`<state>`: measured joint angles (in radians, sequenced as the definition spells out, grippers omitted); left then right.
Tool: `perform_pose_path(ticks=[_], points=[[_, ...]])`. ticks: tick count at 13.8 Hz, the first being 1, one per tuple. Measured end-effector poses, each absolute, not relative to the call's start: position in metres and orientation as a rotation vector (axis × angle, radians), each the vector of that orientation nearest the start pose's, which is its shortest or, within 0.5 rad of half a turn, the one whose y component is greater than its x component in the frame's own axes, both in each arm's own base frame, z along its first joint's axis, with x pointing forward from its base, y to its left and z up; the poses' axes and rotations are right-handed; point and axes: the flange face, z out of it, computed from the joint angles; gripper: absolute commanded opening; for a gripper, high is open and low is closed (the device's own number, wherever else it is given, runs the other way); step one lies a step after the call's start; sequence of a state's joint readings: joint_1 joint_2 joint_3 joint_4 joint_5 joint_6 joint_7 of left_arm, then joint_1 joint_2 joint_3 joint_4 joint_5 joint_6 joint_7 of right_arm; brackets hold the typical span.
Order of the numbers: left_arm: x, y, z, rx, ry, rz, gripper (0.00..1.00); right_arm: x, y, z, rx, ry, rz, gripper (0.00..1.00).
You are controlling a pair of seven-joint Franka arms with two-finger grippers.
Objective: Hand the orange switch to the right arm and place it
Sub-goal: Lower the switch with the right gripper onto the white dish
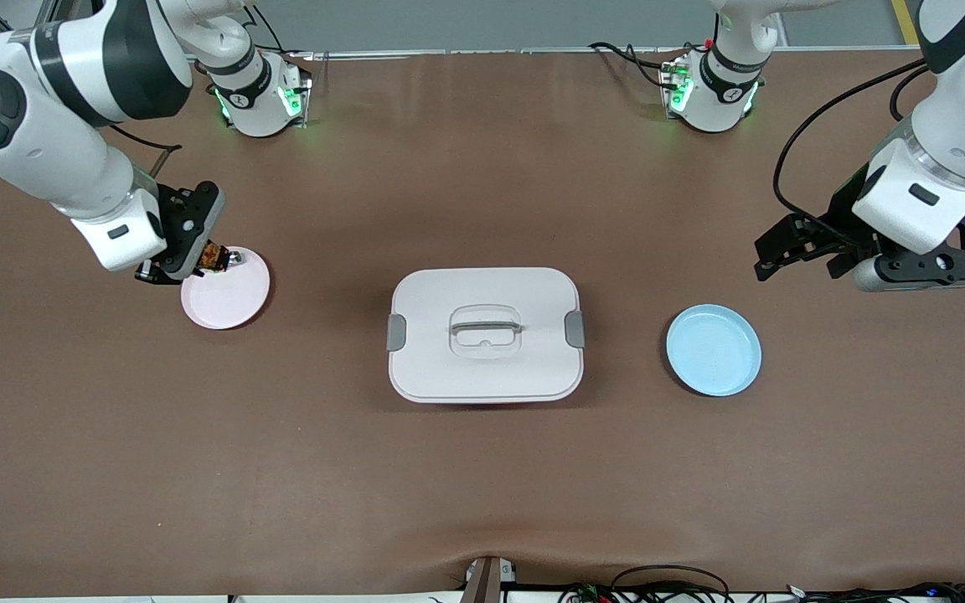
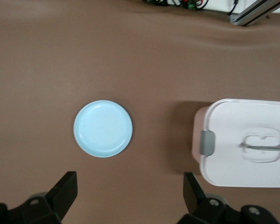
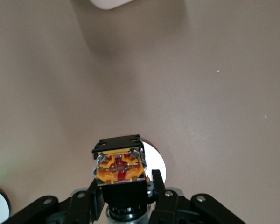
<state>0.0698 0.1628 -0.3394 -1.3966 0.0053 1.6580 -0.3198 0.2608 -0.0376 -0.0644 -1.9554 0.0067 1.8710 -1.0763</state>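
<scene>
The right arm (image 1: 55,142) bends down, its right gripper (image 1: 198,255) clamped on the orange switch (image 1: 214,256), a boxy black-and-orange block, just over the smooth round pink plate's (image 1: 227,297) rim. The left gripper (image 1: 792,251) moves, its 2 fingers spread wide and empty, above bare table near the glossy blue plate (image 1: 714,349).

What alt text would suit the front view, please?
The right claw holds the orange switch over the pink plate. The left claw hangs open above the table near the blue plate; a white lidded box sits between the plates.
</scene>
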Motion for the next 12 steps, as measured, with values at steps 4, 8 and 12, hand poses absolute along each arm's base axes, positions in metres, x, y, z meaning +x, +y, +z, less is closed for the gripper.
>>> perform_pose_path(ticks=[4,8,12], points=[[0.600,-0.099,0.619,-3.187,-0.028,-0.099,1.00,0.512,0.095,0.454,-2.504,-1.864,0.031,0.00],[0.605,-0.065,0.609,-3.181,-0.019,-0.065,1.00,0.490,0.090,0.414,-2.496,-1.889,0.003,0.00],[0.604,-0.070,0.609,-3.178,0.004,-0.062,1.00,0.473,0.056,0.367,-2.495,-1.937,-0.072,0.00]])
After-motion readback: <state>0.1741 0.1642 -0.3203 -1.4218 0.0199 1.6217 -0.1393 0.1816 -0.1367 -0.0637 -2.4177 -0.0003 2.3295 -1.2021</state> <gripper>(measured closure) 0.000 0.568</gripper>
